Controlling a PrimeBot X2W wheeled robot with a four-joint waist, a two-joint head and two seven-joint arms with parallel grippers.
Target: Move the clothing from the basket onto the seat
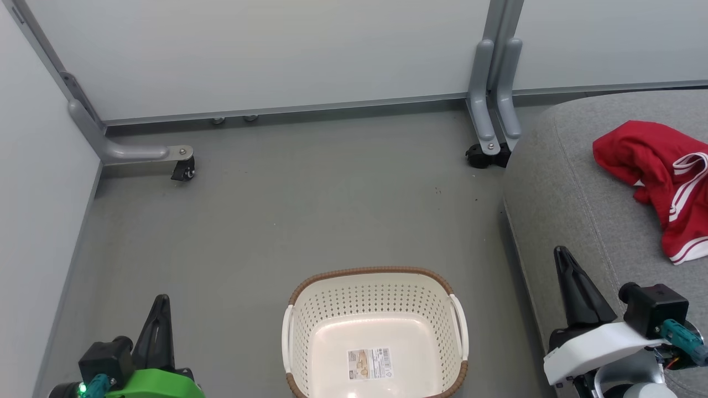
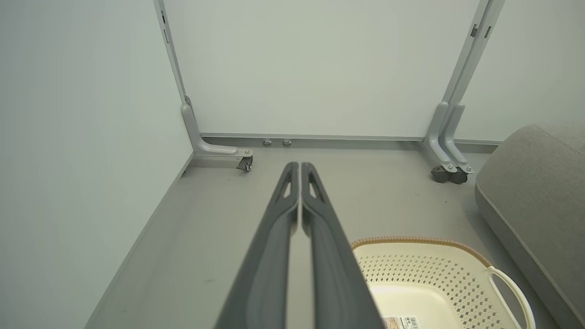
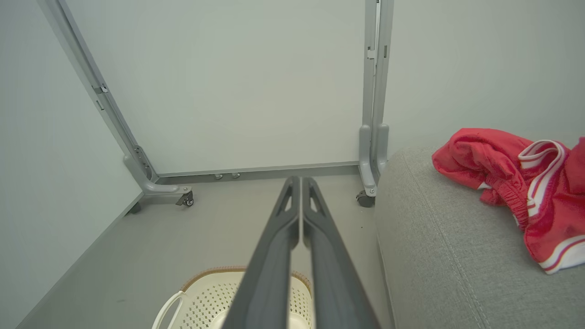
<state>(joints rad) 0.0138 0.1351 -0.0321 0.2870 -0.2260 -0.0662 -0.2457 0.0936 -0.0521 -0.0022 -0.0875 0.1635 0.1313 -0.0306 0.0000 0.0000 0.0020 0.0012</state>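
Red clothing (image 1: 658, 182) lies heaped on the grey seat (image 1: 558, 188), basket (image 1: 368, 271) on the floor (image 1: 276, 221) holds only its label (image 1: 369, 363), so left gripper (image 1: 161, 301) and right gripper (image 1: 561, 254) sit either side, fingers (image 2: 274, 256) pressed together on nothing: task apparently finished.

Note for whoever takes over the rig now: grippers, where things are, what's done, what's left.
Left gripper: shut, empty.
Right gripper: shut, empty.
Bright red white-striped fabric clothing lies on the large light grey upholstered seat.
Brown-rimmed cream-white perforated plastic basket stands on the floor, holding just a paper label.
Done: clothing moved, as far as shows.
Left: nothing apparent.
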